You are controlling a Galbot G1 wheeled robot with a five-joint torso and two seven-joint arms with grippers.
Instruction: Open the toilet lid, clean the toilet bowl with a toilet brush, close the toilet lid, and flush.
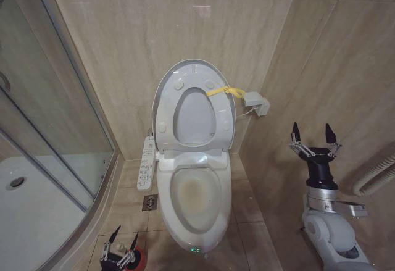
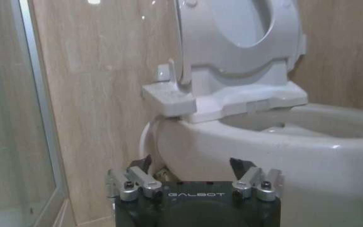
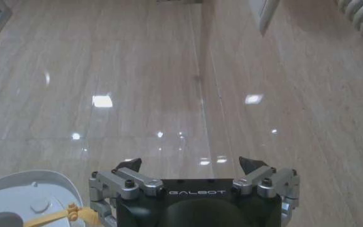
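The toilet lid (image 1: 194,116) stands upright against the wall, with the ring seat (image 1: 165,120) raised against it and a yellow strap (image 1: 225,91) tied at its edge. Below lies the open toilet bowl (image 1: 226,197), with a brownish-yellow stain inside and a green light (image 1: 195,249) at its front. My left gripper (image 1: 120,243) is open low on the floor left of the bowl, over a red holder (image 1: 138,261). The toilet brush's white handle top shows between its fingers. The left wrist view shows this gripper (image 2: 193,164) facing the bowl's side (image 2: 276,156). My right gripper (image 1: 315,134) is open and raised right of the toilet, its wrist view (image 3: 191,163) catching the lid's edge (image 3: 17,191).
A glass shower door (image 1: 49,123) and white shower tray (image 1: 31,215) close off the left. A control panel (image 1: 147,163) sits at the bowl's left, a floor drain (image 1: 150,203) beside it. A wall box (image 1: 256,103) and a ribbed hose (image 1: 376,178) are at the right.
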